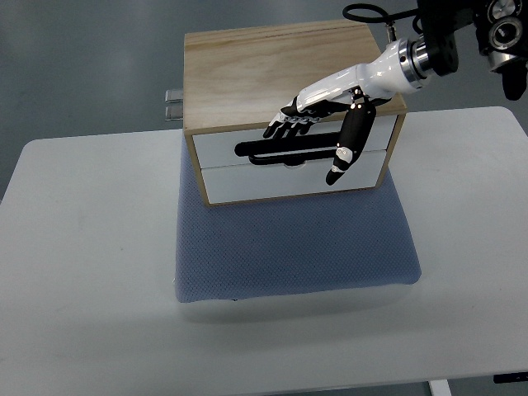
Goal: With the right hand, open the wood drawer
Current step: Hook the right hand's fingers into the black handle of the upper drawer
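Note:
A small wooden drawer box (272, 70) stands at the back of a blue-grey mat (293, 243). Its front holds two white drawers; the upper drawer (223, 148) has a long black slot handle, and the lower drawer (272, 183) sits flush below it. My right hand (318, 132) comes in from the upper right and hovers at the box's front top edge. Its fingers (289, 120) stretch out over the upper drawer front, and the thumb (346, 153) points down across both drawer fronts. It holds nothing. Both drawers look closed.
The box and mat rest on a white table (82, 272). A metal bracket (173, 103) sticks out behind the box at its left. Black cables and arm hardware (462, 33) fill the upper right corner. The grey floor lies beyond the table.

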You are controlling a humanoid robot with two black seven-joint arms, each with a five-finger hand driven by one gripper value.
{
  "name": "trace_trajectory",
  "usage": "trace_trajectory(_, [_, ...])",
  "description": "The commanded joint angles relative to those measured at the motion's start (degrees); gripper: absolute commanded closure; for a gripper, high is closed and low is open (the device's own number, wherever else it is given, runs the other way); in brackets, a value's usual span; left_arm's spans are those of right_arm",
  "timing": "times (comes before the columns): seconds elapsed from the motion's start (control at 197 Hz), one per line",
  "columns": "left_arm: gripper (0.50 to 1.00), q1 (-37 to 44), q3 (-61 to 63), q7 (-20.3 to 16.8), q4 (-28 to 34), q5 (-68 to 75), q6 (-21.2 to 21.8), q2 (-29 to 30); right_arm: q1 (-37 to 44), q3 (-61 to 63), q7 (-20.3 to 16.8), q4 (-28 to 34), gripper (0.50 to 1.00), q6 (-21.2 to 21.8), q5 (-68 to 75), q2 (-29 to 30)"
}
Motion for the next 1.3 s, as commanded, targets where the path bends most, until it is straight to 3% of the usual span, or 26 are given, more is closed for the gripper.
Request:
trace_trajectory(0.0, [0.5,0.0,0.0,0.0,0.0,0.0,0.0,0.0,-0.6,-0.2,0.0,-0.1,0.56,0.0,-0.7,0.2])
trace_trajectory(0.701, [0.5,0.0,0.0,0.0,0.0,0.0,0.0,0.0,0.3,-3.5,-1.4,-2.1,0.56,-0.5,-2.0,2.5])
trace_trajectory(0.844, [0.5,0.0,0.0,0.0,0.0,0.0,0.0,0.0,0.1,-4.5,-1.3,-2.4,0.56,-1.3,-2.0,2.6])
trace_trajectory(0.925, [0.5,0.0,0.0,0.0,0.0,0.0,0.0,0.0,-0.5,-6.2,-1.3,-3.7,0.56,-4.1,-2.0,4.0])
trace_trajectory(1.296, [0.5,0.0,0.0,0.0,0.0,0.0,0.0,0.0,-0.4,-6.9,-1.3,-3.9,0.56,-6.0,-1.8,4.4])
